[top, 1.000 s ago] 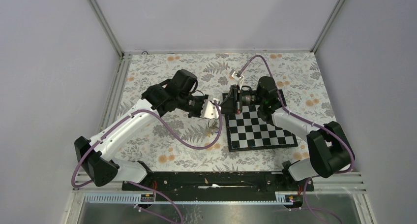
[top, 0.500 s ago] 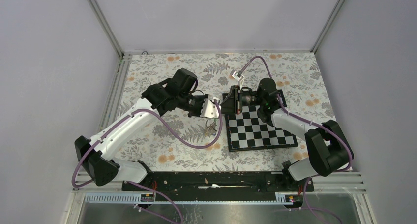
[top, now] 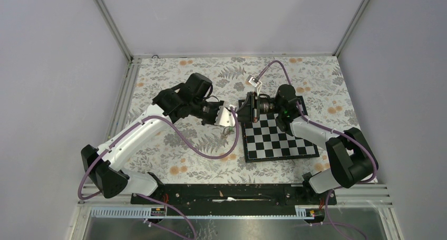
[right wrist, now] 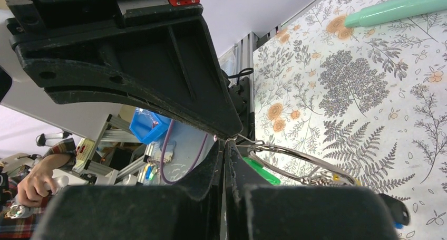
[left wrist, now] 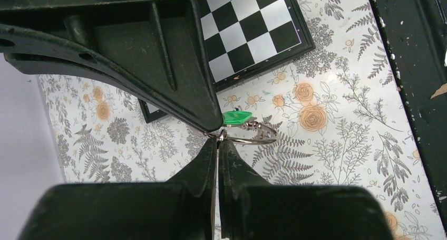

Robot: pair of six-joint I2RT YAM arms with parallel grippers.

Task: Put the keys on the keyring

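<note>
Silvery metal, the keyring (left wrist: pixel 252 142) hangs in the air in the middle of the left wrist view, above the flowery surface (left wrist: pixel 337 145). The left fingers (left wrist: pixel 203 163) are squeezed tight on one end of it. The right fingers (right wrist: pixel 208 171) are pressed together too. Their tips touch the ring at the same spot, but a grip cannot be told. The green key (left wrist: pixel 235 117) touches the ring, near the chessboard (left wrist: pixel 248 34).
</note>
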